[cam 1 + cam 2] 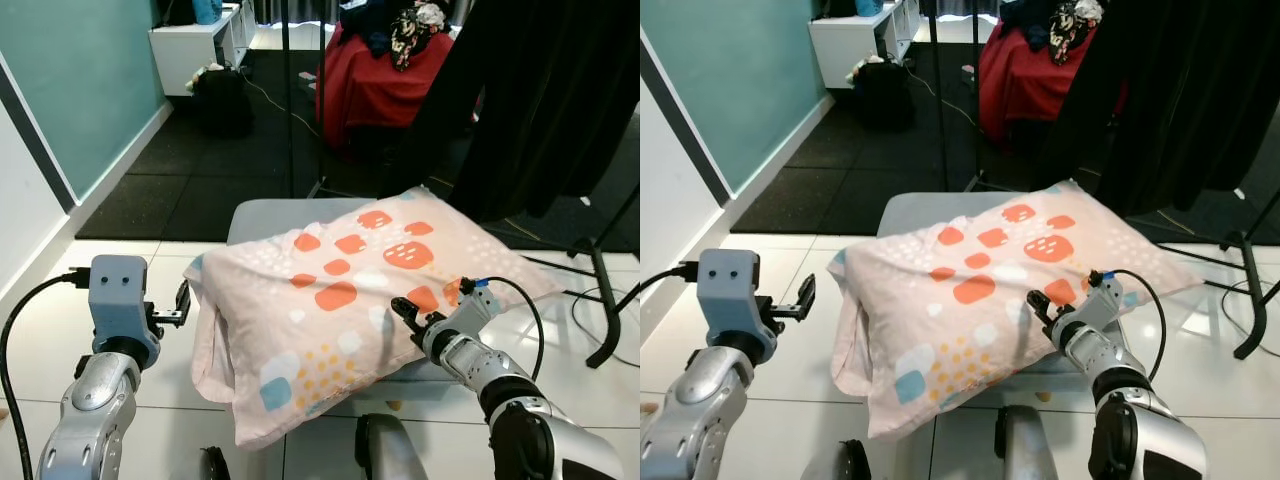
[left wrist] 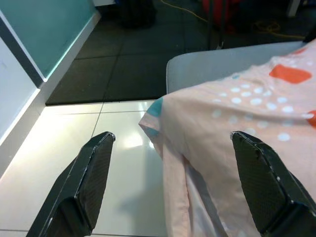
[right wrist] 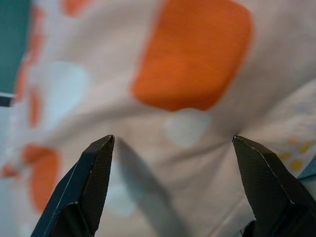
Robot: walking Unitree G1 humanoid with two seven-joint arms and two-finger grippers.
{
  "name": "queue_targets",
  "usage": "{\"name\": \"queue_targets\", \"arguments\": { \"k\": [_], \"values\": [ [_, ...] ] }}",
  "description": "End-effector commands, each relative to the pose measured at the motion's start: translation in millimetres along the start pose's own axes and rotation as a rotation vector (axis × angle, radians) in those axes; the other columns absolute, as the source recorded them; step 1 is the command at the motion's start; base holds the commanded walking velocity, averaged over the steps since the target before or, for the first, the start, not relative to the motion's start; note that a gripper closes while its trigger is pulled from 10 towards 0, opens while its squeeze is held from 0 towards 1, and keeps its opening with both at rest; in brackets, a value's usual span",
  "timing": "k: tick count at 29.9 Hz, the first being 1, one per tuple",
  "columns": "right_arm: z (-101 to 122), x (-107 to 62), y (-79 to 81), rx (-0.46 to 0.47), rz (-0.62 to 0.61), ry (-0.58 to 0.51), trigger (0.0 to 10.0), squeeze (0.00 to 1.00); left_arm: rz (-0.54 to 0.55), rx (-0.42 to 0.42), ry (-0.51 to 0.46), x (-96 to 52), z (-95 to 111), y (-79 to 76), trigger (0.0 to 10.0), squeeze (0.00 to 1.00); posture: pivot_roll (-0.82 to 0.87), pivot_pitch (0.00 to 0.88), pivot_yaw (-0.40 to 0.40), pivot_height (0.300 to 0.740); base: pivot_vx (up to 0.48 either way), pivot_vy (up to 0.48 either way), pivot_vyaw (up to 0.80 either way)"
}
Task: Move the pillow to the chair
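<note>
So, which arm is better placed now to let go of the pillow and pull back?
Probably the left. The left gripper is open beside the pillow edge, over the floor, apparently not touching it. The right gripper is also open but sits over the pillow on the chair.

**Even indoor light, one soft close-up**

Head views are bright and sharp; the white floor tiles (image 1: 560, 330) carry pale glare, strongest in the left wrist view. The right wrist view blurs the pillow (image 3: 187, 64), with a fingertip shadow across it
</note>
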State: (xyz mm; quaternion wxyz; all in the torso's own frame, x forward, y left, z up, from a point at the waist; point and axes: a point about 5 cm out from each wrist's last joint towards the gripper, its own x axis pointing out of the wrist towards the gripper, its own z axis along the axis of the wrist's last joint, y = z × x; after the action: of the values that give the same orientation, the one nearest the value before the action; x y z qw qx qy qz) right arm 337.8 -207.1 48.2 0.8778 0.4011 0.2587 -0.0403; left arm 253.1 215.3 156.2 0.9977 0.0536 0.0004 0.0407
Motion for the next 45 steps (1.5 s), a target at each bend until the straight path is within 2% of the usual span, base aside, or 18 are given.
{"name": "queue_targets", "arguments": {
  "k": [1,6,13,20,22,25,28,36,40,42,43,45],
  "values": [
    [-5,-0.6,-3.4,0.045,-0.01,0.009,10.0,0.0,-0.018,0.026,0.012,-5.7,2,0.2,10.0,0.0,-0.1,0.183,-0.016,0.535,0.0,0.0,0.0],
    [-7,-1.9,-9.3,0.1,-0.064,0.013,10.0,0.0,-0.022,0.034,0.026,-10.7,3,2.8,10.0,0.0,-0.09,0.225,-0.018,0.52,0.0,0.0,0.0],
    [-6,-7.9,-25.8,0.151,-0.151,0.006,10.0,0.0,-0.042,0.04,0.054,-21.7,3,-0.1,10.0,0.0,-0.09,0.266,-0.013,0.495,0.0,0.0,0.0],
    [-21,-9.3,-28.0,0.187,-0.119,0.061,10.0,0.0,-0.057,0.045,0.07,-25.3,3,-2.1,10.0,0.0,-0.08,0.283,-0.011,0.48,0.0,0.0,0.0],
    [-26,-8.9,-23.6,0.215,-0.048,0.07,10.0,0.0,-0.06,0.047,0.072,-26.2,4,-1.7,10.0,0.0,-0.08,0.285,-0.006,0.47,0.0,0.0,0.0],
    [-18,-6.2,-3.5,0.294,0.151,0.021,10.0,0.0,-0.066,0.052,0.077,-26.5,5,-1.9,10.0,0.0,-0.07,0.287,-0.002,0.455,0.0,0.0,0.0],
    [-20,-4.1,2.9,0.31,0.193,0.023,10.0,0.0,-0.068,0.059,0.078,-26.8,6,-1.6,10.0,0.0,-0.06,0.289,-0.002,0.445,0.0,0.0,0.0],
    [-37,-2.2,-2.2,0.34,0.139,0.059,10.0,0.0,-0.065,0.066,0.085,-29.2,8,-0.8,10.0,0.0,-0.04,0.289,-0.001,0.431,0.0,0.0,0.0],
    [-42,-1.9,3.0,0.297,0.213,0.078,10.0,0.0,-0.065,0.071,0.086,-31.3,8,-1.0,10.0,0.0,-0.02,0.29,0.004,0.431,0.0,0.0,0.0],
    [-42,-2.5,13.2,0.309,0.35,0.078,10.0,0.0,-0.071,0.083,0.092,-33.1,9,0.0,10.0,0.0,0.0,0.295,0.016,0.431,0.0,0.0,0.0],
    [-42,-2.5,13.2,0.309,0.35,0.078,10.0,0.0,-0.071,0.083,0.092,-33.1,9,0.0,10.0,0.0,0.0,0.295,0.016,0.431,0.0,0.0,0.0],
    [-35,-4.0,24.1,0.362,0.48,0.059,10.0,0.0,-0.077,0.094,0.098,-35.0,9,2.2,10.0,0.0,0.01,0.305,0.026,0.431,0.0,0.0,0.0]
  ]
}}
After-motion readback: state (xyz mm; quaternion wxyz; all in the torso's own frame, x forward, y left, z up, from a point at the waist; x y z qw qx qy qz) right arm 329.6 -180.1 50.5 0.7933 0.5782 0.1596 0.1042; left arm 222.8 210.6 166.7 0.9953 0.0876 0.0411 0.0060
